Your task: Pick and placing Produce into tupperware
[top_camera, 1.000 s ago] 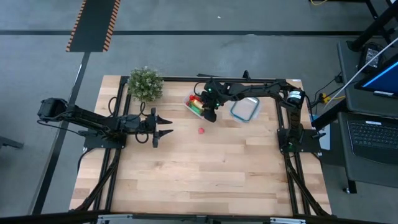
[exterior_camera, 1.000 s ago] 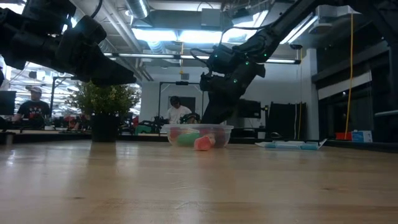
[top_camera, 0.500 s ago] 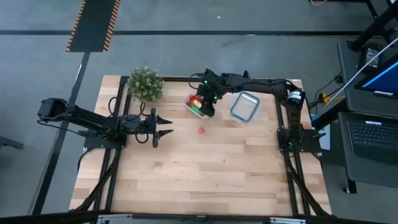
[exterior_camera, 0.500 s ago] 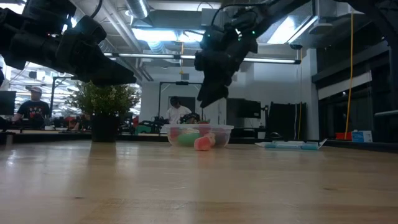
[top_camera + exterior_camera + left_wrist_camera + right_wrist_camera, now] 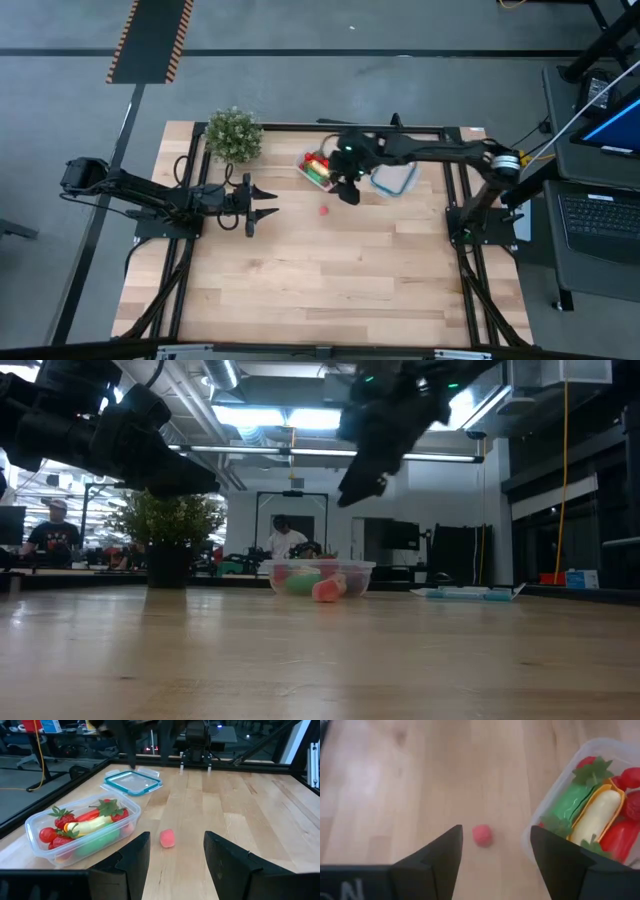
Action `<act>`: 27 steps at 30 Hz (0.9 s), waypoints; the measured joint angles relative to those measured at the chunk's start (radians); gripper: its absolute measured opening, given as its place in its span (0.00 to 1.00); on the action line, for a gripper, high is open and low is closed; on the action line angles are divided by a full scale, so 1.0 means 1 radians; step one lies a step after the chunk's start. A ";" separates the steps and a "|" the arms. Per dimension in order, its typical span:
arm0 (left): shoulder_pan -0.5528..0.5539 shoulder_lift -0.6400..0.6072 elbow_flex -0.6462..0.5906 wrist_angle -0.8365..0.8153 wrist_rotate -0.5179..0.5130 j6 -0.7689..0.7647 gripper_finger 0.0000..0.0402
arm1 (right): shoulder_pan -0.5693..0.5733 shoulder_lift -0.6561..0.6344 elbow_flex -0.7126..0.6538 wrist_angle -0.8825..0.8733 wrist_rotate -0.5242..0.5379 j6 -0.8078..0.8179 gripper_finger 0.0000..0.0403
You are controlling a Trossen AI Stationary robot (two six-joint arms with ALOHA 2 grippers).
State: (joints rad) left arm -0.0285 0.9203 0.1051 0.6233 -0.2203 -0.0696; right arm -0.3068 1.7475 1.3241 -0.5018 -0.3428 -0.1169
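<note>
The clear tupperware (image 5: 318, 168) stands at the table's far middle on its flat bottom. In it lie a yellow banana (image 5: 595, 817), a green piece (image 5: 572, 802), red pieces and strawberries. One small red piece (image 5: 324, 210) lies loose on the table in front of it. My right gripper (image 5: 350, 196) hangs open in the air just right of the tupperware, above and to the right of the loose red piece (image 5: 482, 835), holding nothing. My left gripper (image 5: 276, 202) waits open at the left, level, pointing at the red piece (image 5: 167, 838).
A clear blue-rimmed lid (image 5: 395, 178) lies flat right of the tupperware, under my right arm. A bushy potted plant (image 5: 233, 135) stands at the far left. Bare wooden tabletop (image 5: 330, 280) stretches toward the near edge. People sit in the room behind the table (image 5: 285, 540).
My right gripper has risen from just beside the tupperware, high above the table, and has drifted a little toward the right and near edges. The produce in the tupperware and the loose red piece have stayed where they were.
</note>
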 joint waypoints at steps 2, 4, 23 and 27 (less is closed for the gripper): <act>0.000 0.000 0.000 0.005 0.000 0.000 0.44 | 0.010 -0.078 -0.098 0.083 0.000 0.037 0.58; 0.000 0.000 0.000 0.021 0.000 0.002 0.44 | 0.029 -0.156 -0.206 0.196 0.001 0.062 0.58; 0.000 0.047 0.062 0.051 0.023 -0.026 0.44 | 0.251 -0.519 -0.802 0.893 0.000 0.189 0.58; 0.000 0.136 0.157 -0.029 0.029 0.026 0.44 | 0.267 -0.519 -0.823 0.901 0.001 0.203 0.58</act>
State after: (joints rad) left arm -0.0287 1.0559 0.2622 0.5946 -0.1917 -0.0432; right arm -0.0397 1.2289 0.5014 0.3993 -0.3422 0.0863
